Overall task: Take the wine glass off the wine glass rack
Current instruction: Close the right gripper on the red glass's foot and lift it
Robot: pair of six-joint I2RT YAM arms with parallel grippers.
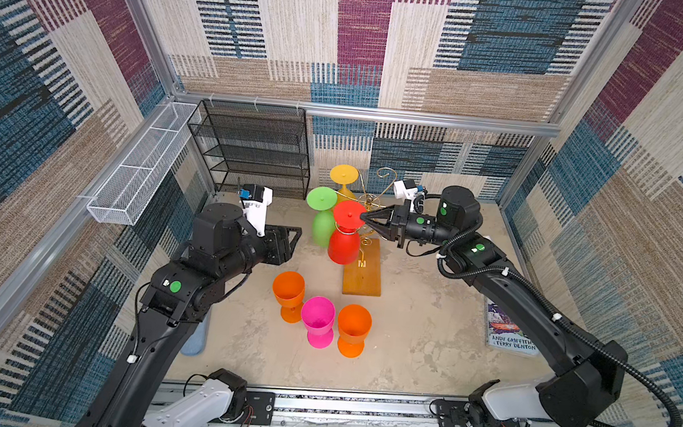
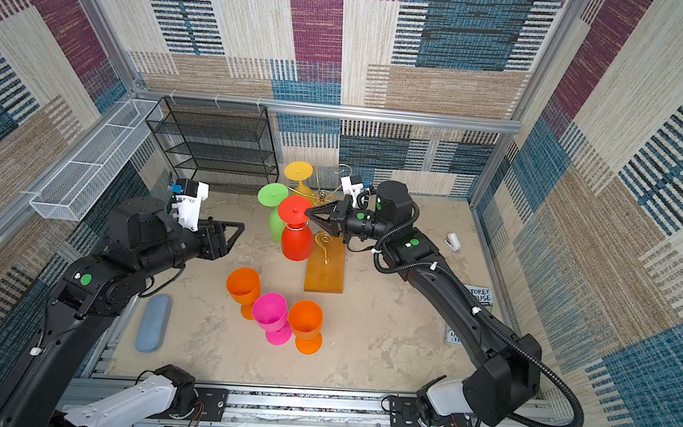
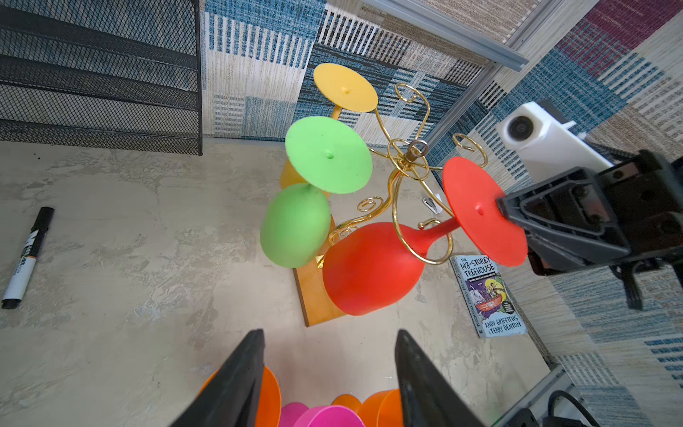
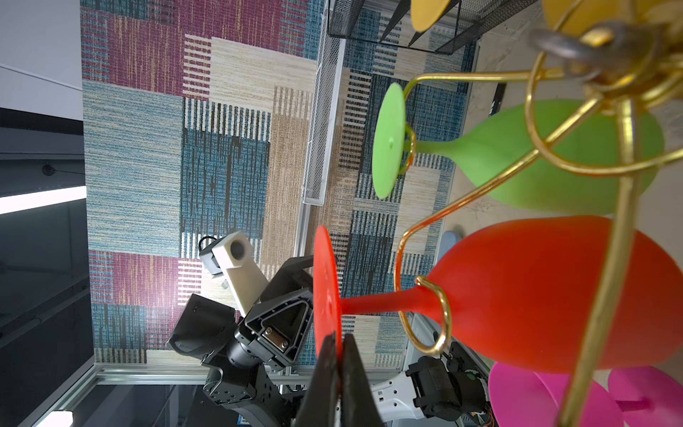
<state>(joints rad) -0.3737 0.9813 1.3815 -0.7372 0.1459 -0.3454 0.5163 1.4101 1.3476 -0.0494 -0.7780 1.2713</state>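
Firmly clenched, the right claw (image 1: 365,218) is seen pinching the rim of the flat foot of the red wine glass (image 1: 343,246), its two fingers (image 4: 321,377) pressed together on the disc's edge. That glass is hung upside down on the wine glass rack (image 1: 362,274), on the side of the rack facing the robot. Its stem is ringed by one gold scroll, and its bowl is turned down near the wooden base.

Just beside it, to the rack's left, a green glass (image 1: 322,227) is hung the same way, and a yellow glass (image 1: 343,176) is carried on the rack's far side. The left claw (image 3: 329,334) is held released and empty, left of the rack and apart from every glass.

On the surface (image 1: 428,313), nearer the robot than the rack, an orange glass (image 1: 288,291), a pink glass (image 1: 317,317) and a second orange glass (image 1: 354,324) are stood upright, bunched together. Right of the rack a book (image 1: 509,334) is laid flat.

Behind the rack and to its left a black mesh shelf unit (image 1: 253,149) is placed, with a white wire basket (image 1: 139,165) farther left. A blue case (image 2: 153,322) is laid left of the rack, nearer the robot. A black marker (image 3: 27,255) is laid on the surface well apart from the rack.
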